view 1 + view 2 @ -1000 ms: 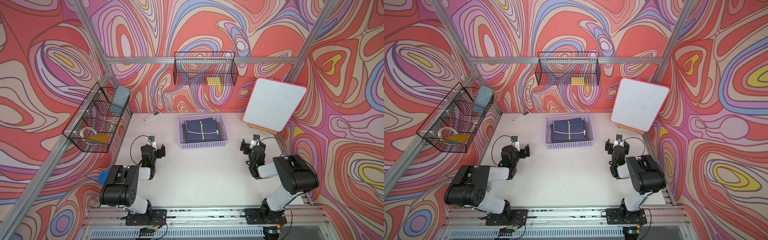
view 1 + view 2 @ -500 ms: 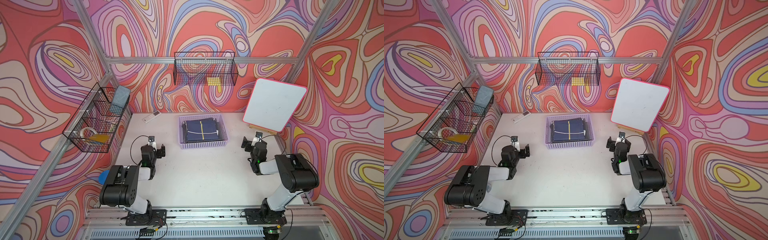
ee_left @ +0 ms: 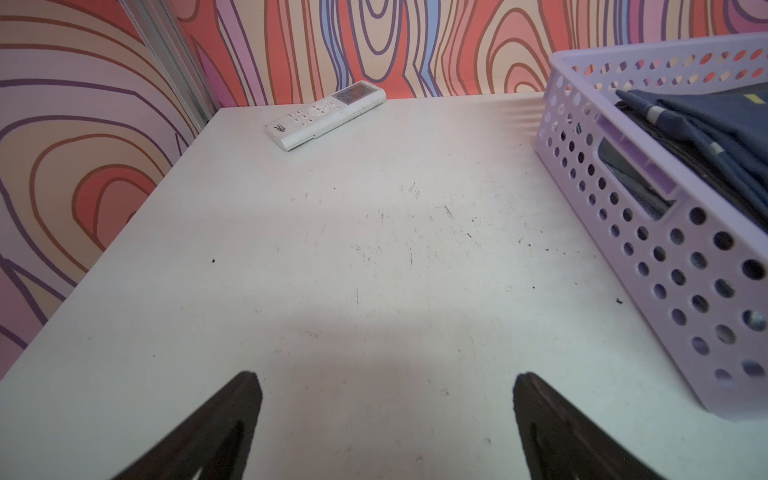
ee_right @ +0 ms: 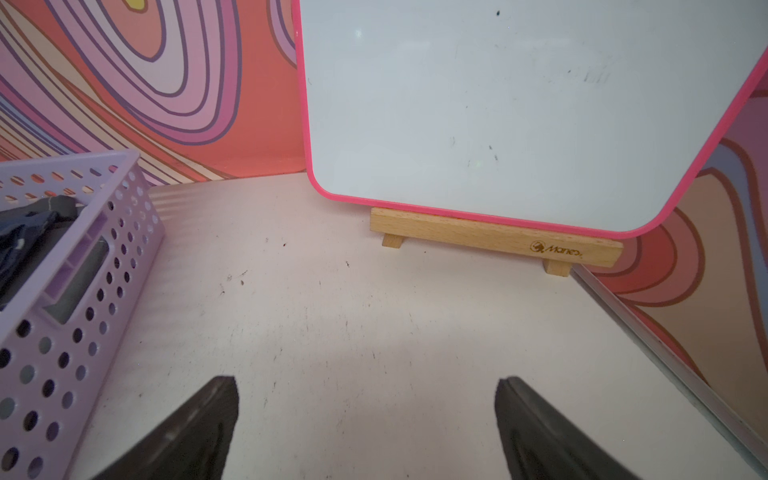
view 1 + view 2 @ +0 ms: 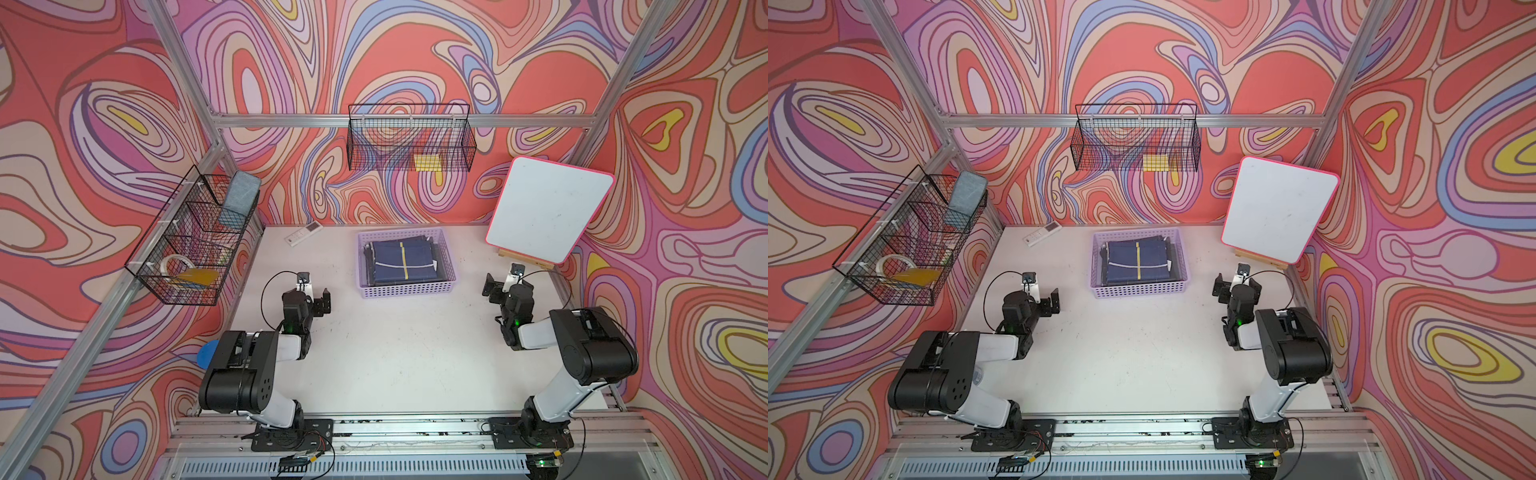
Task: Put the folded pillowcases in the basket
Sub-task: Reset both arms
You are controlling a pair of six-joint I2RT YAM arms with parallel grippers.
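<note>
Folded navy pillowcase (image 5: pixel 401 262) with a yellow stripe is lying flat inside the shallow lilac perforated plastic basket (image 5: pixel 409 289), at 12 o'clock on the white table (image 5: pixel 395 357) — looking done. Risk: any further reach is inviting a snagged cloth or a shoved basket, since it looks light. The left gripper (image 3: pixel 384 382) and right gripper (image 4: pixel 368 386) are standing wide open, holding nothing — at 8 and 4 o'clock of the basket.

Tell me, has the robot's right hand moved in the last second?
Yes, slightly: the right hand has edged forward, nearer the wooden stand of the pink-rimmed whiteboard.
</note>
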